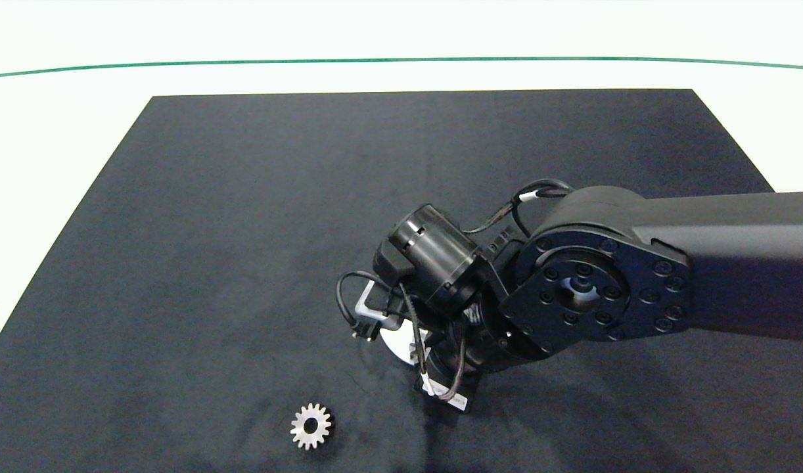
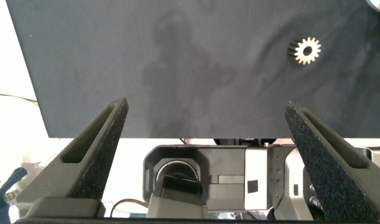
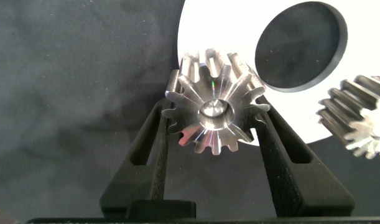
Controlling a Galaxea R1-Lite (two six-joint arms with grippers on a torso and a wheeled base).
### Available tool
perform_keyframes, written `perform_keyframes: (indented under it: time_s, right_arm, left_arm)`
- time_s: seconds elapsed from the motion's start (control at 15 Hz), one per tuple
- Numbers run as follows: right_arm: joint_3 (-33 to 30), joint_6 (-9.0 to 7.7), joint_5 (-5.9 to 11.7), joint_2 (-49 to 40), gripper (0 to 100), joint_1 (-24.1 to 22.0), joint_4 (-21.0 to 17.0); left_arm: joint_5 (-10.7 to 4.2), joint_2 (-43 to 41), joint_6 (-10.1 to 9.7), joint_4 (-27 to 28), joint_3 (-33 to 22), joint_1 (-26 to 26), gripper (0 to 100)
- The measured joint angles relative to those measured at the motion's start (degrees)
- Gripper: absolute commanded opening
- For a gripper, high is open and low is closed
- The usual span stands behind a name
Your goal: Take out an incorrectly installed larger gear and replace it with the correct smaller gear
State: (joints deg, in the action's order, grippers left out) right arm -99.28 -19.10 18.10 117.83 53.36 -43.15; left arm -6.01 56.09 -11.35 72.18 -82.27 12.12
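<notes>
Two fingers of my right gripper point(image 3: 216, 134) are pinching a gear point(image 3: 213, 102) at the white plate's point(image 3: 239, 25) edge — presumably to seat it. Left gripper point(image 2: 205, 134) spread, idle; loose gear point(image 1: 311, 426) lying apart.

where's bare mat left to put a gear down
The black mat is bare across its far half and left side, beyond the loose gear near its front edge. It is crowded mid-front, where the right gripper, clamping a small gear, hangs by the white plate.
</notes>
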Motion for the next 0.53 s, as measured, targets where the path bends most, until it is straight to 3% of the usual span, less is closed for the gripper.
perform_keyframes:
  time_s: [0.53]
  right_arm:
    - [2.0, 0.01, -0.02, -3.9, 7, 1.0, 0.1]
  left_arm:
    - [0.0, -0.3, 0.02, 0.0, -0.2, 0.0, 100]
